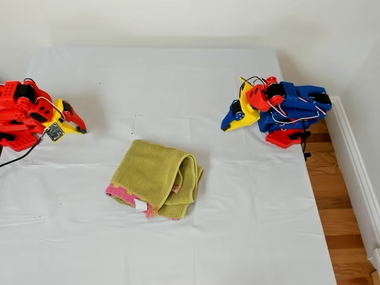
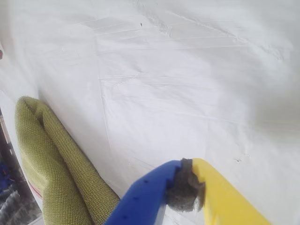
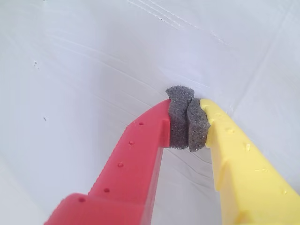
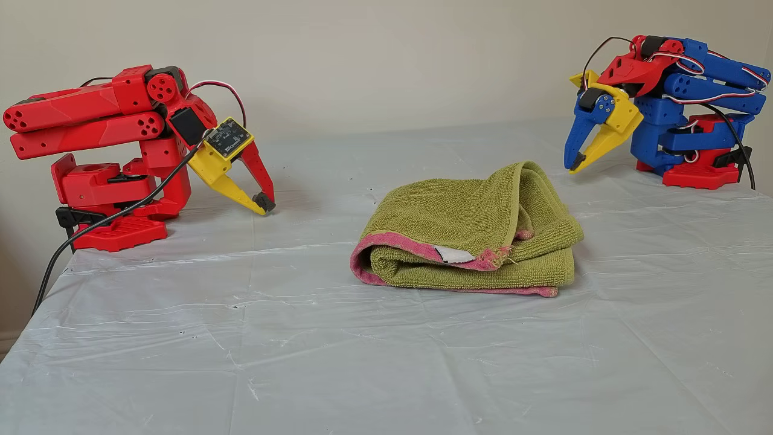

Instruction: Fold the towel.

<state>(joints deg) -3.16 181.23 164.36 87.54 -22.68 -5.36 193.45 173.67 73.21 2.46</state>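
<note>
Yellow-green towel with pink border, white tag; white sheet; blue-yellow first gripper, red-yellow second gripper.

We seem to be in a home room: a plain pale wall, white baseboard and wood plank floor beside our white-sheeted table.

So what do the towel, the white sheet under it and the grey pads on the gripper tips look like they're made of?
The towel looks like looped terry cloth: matte, nubby, with a frayed pink edge. The white sheet seems thin plastic film, slightly glossy, with sharp creases, though coated fabric is possible. The pads on my second gripper look like dark grey open-cell foam, porous and squashed together; my first gripper has the same.
</note>
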